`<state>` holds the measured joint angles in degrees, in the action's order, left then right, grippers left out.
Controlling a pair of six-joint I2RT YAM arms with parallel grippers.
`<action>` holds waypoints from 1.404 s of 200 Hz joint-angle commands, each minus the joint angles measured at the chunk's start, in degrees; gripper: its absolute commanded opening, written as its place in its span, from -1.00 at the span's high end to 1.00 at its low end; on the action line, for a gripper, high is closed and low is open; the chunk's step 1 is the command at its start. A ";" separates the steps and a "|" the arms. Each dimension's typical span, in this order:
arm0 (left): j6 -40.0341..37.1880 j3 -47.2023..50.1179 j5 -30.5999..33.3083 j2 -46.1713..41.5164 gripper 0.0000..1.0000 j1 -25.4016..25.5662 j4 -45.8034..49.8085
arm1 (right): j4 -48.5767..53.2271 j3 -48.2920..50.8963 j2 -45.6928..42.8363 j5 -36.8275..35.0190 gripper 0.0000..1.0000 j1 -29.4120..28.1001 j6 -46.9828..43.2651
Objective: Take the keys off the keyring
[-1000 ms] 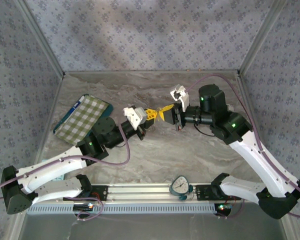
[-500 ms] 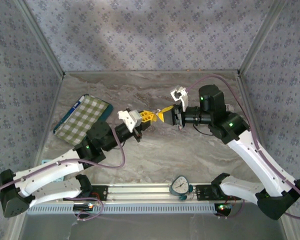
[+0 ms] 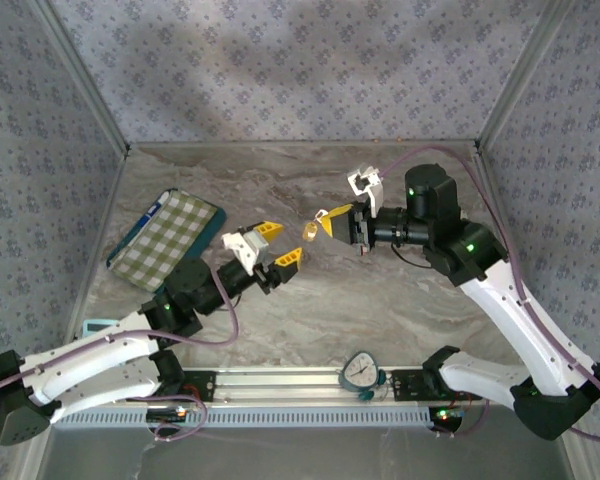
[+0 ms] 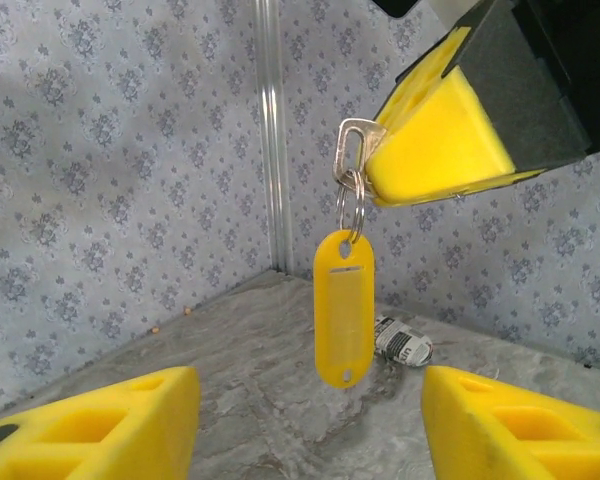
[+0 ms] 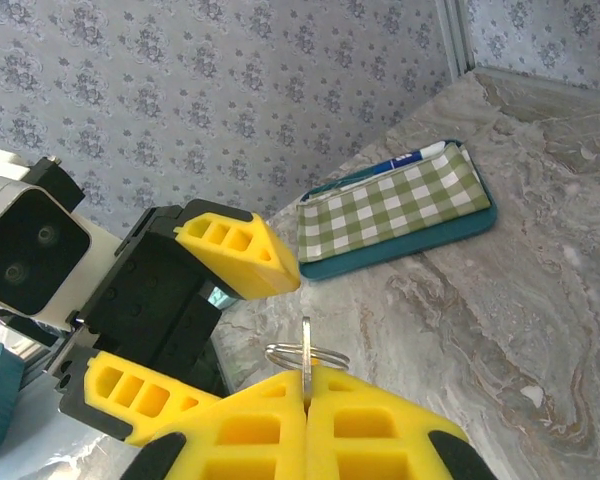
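Left wrist view showed the right gripper (image 4: 380,160) pinching 1 silver key (image 4: 351,143), with the keyring (image 4: 351,205) and yellow tag (image 4: 343,308) dangling below. The left gripper (image 3: 278,245) stood spread, apart from them, above the table (image 3: 380,300).

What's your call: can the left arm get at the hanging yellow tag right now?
Probably yes. The yellow tag hangs freely below the right tool, which is shut on the key, and the left tool stands open facing it with nothing between them.
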<state>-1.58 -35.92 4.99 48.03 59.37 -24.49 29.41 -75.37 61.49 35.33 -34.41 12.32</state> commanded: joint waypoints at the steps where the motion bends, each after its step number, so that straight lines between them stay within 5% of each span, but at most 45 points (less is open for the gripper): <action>1: -1.26 -1.12 0.11 1.45 -0.31 0.22 -4.49 | 1.52 -2.43 -0.50 -0.37 1.00 -0.64 -1.42; 35: -3.05 -2.69 -0.59 4.47 -0.46 0.22 -7.56 | 1.84 -2.78 -0.59 -0.35 1.00 -1.07 -1.76; 70: -3.60 -5.78 -2.24 6.28 -0.40 0.22 -7.21 | 2.07 -2.72 -0.76 -0.18 1.00 -1.31 -2.27; 201: -4.04 -11.89 -4.02 9.32 0.35 0.22 -1.20 | 2.63 -2.27 -1.20 -1.93 1.00 -2.56 -3.53; 252: -3.86 -11.98 -4.03 9.45 1.00 0.24 -0.44 | 2.18 -1.53 -1.89 -2.46 1.00 -2.46 -3.09; 281: -3.69 -11.34 -3.85 8.73 1.00 0.22 -1.14 | 2.32 -0.83 -1.91 -2.72 1.00 -2.02 -2.26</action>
<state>-5.48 -46.13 0.69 57.45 59.42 -24.67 31.57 -76.29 60.97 32.77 -36.53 9.63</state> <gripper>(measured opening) 0.058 0.051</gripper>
